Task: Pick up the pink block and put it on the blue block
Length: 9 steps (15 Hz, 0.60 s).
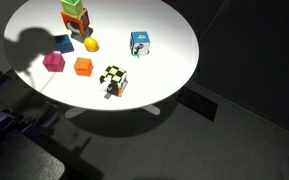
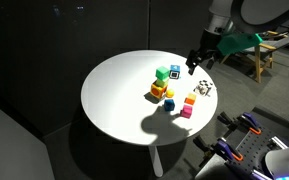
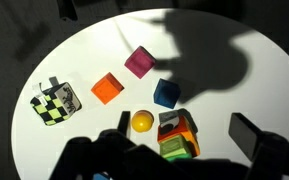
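Observation:
The pink block (image 3: 139, 62) lies on the white round table (image 3: 214, 110), apart from the other cubes; it also shows in both exterior views (image 1: 53, 61) (image 2: 187, 112). The dark blue block (image 3: 166, 93) (image 1: 62, 43) (image 2: 170, 104) sits a short way from it, next to a yellow ball (image 3: 142, 122). My gripper (image 3: 184, 122) is open and empty. It hangs well above the table, off to the side of the stack of blocks, and is seen in an exterior view (image 2: 195, 64) over the table's edge. It touches neither block.
An orange cube (image 3: 107, 88) lies beside the pink block. A green and orange stack of blocks (image 3: 176, 135) stands by the ball. A black, white and yellow checkered cube (image 3: 56, 102) and a light blue patterned cube (image 1: 140, 43) sit further off.

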Tool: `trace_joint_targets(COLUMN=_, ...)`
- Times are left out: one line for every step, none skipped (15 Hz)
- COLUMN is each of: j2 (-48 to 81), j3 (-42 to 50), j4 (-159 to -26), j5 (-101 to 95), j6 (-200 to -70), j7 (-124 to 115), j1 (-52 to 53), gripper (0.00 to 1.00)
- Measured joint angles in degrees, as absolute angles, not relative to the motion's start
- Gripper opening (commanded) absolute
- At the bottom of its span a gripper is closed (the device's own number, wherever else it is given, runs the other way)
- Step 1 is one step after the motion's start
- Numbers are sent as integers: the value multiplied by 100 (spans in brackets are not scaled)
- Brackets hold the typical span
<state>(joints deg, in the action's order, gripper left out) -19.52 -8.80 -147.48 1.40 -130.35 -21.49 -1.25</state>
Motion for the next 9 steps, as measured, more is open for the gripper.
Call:
trace_joint_targets(j2=-1776, j3=-875, j4=-14627, j5=121, j6=-13036, j7=-2154, j1=-125, gripper=100)
trace_joint_targets(j2=-1610, j3=-873, j4=-14511, j5=103, j6=-13037, j7=-2155, j1=-125, gripper=100)
trace_joint_targets(j2=-1445, j3=-871, j4=-14395, j5=79, j6=-13038, j7=-2156, j1=-125, gripper=100)
trace_joint_targets(j2=-1283, j3=-868, j4=-14283, j5=61, j6=-13039, j7=-2156, j1=-123, gripper=100)
trace_joint_targets(j2=-1139, j3=-864, j4=-14184, j5=53, j6=-13039, j7=-2156, j1=-120, gripper=100)
trace_joint_targets(j2=-1003, j3=-858, j4=-14087, j5=50, j6=-13039, j7=-2155, j1=-114, gripper=100)
trace_joint_targets(j2=-879, j3=-850, j4=-14001, j5=43, j6=-13039, j7=-2155, j1=-104, gripper=100)
trace_joint_targets(j2=-764, j3=-843, j4=-13918, j5=34, j6=-13039, j7=-2155, j1=-92, gripper=100)
trace_joint_targets(j2=-674, j3=-839, j4=-13857, j5=27, j6=-13039, j7=-2155, j1=-85, gripper=100)
